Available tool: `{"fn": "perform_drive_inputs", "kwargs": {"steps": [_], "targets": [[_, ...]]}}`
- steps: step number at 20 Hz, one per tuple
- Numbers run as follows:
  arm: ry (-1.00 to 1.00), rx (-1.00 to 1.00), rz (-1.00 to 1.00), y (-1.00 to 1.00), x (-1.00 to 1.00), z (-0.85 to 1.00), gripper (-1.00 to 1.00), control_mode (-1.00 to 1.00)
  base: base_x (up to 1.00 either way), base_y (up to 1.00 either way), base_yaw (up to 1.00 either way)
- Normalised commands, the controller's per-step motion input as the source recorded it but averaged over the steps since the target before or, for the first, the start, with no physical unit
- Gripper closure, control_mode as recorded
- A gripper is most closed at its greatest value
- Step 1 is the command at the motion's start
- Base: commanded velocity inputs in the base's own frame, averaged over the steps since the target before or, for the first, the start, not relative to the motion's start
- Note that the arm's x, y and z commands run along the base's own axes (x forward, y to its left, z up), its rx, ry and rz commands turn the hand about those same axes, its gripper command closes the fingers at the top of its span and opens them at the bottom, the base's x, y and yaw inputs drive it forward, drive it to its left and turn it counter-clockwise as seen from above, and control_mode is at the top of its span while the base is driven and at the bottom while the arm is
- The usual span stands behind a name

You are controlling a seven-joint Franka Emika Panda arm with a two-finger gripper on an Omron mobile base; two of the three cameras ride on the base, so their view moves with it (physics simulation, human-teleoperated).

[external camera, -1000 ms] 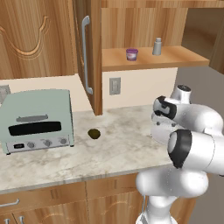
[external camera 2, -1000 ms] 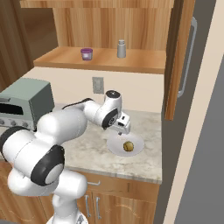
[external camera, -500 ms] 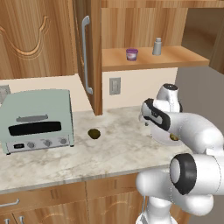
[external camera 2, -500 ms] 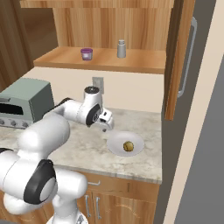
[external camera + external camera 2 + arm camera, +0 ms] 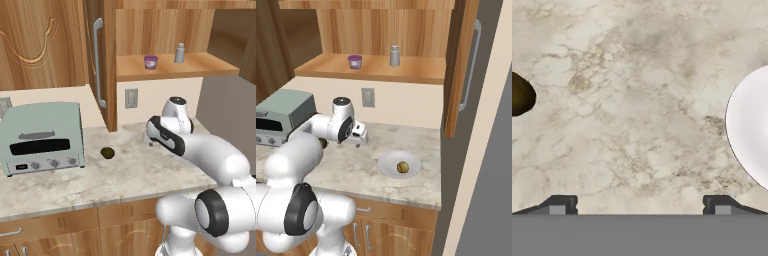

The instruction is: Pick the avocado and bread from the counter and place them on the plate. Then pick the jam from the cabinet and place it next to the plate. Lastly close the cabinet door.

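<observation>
- Starting far left in left base view: toaster oven (image 5: 42, 136) on worktop (image 5: 125, 175); avocado (image 5: 107, 152) lies just right of it, alone on the stone.
- Gripper (image 5: 151, 136) hangs mid-worktop w/ jaws spread wide, nothing between them.
- Hand view: avocado (image 5: 519, 95) at left edge, plate (image 5: 751, 125) at right edge; gripper sits between the two, apart from both.
- Avocado roughly oval; long axis hard to tell.
- Plate (image 5: 387, 167) holds bread (image 5: 402, 166).
- Jam (image 5: 150, 62) on cabinet shelf, door open.
</observation>
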Motion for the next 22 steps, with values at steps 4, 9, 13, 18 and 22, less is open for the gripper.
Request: {"fn": "perform_drive_inputs", "kwargs": {"steps": [4, 9, 13, 18, 22], "targets": [[0.03, 0.0, 0.18, 0.61, 0.0, 0.03, -1.0, -1.0, 0.0, 0.0, 0.0], [0.05, 0.0, 0.19, 0.53, 0.0, 0.0, -1.0, -1.0, 0.0, 0.0, 0.0], [0.04, 0.0, 0.18, 0.47, 0.0, 0.0, -1.0, -1.0, 0.0, 0.0, 0.0], [0.03, 0.0, 0.17, 0.41, 0.0, 0.0, -1.0, -1.0, 0.0, 0.0, 0.0], [0.01, 0.0, 0.15, 0.36, 0.02, 0.0, -1.0, -1.0, 0.0, 0.0, 0.0]]}}
